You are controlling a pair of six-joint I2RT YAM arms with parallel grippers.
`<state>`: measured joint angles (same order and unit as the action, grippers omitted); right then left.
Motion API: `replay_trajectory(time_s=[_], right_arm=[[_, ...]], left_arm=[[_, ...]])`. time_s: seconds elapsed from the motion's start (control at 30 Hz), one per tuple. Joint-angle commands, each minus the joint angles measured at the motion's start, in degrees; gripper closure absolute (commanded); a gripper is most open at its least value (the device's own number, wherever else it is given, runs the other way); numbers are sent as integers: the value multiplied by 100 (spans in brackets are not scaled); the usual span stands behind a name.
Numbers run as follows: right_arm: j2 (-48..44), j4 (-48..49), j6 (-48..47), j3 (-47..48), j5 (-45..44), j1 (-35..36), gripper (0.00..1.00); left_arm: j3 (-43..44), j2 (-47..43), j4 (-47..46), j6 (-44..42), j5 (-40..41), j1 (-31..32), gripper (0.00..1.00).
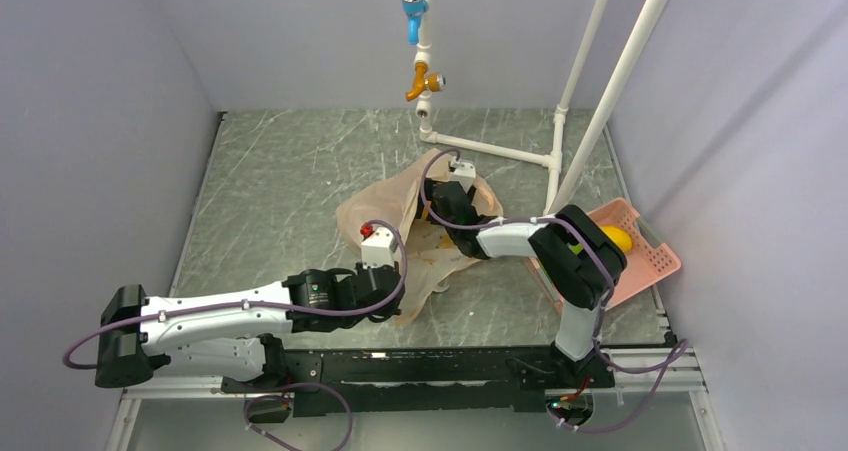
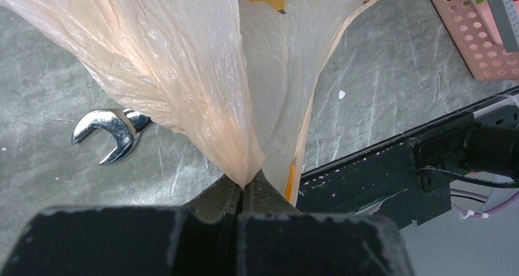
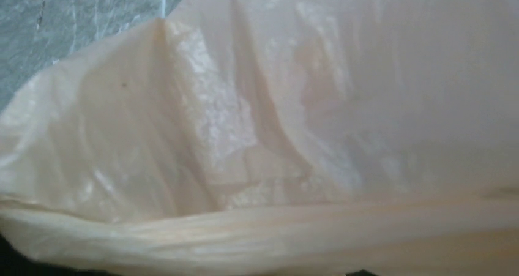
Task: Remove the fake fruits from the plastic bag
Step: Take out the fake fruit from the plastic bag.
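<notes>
The peach-orange plastic bag (image 1: 385,206) lies crumpled at the table's middle. My left gripper (image 1: 393,306) is shut on a bunched fold of the bag (image 2: 183,62) at its near edge, pulling the film taut; the jaws meet on the plastic (image 2: 248,187). My right gripper (image 1: 440,209) reaches into the bag's mouth from the right. Its wrist view shows mostly bag film (image 3: 275,135), which hides its fingers. No fake fruits show inside the bag. One yellow fruit (image 1: 617,238) lies in the pink basket (image 1: 655,261).
A steel wrench (image 2: 113,132) lies on the marble top left of the bag. The pink slotted basket (image 2: 483,37) stands at the right wall. A white pipe frame (image 1: 500,151) with taps rises behind the bag.
</notes>
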<state>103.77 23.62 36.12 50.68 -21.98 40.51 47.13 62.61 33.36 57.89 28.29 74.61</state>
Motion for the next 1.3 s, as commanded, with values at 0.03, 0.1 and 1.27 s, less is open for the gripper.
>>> replay_trajectory(time_s=[0.03, 0.1, 1.27], right_arm=[[427, 395, -8, 558, -154, -17, 15], [549, 62, 142, 734, -410, -19, 16], [-1150, -1203, 164, -16, 1448, 14, 94]], left_arm=[[-110, -182, -159, 33, 32, 27, 100], [-146, -217, -172, 66, 24, 28, 100], [-25, -180, 111, 157, 248, 27, 100]])
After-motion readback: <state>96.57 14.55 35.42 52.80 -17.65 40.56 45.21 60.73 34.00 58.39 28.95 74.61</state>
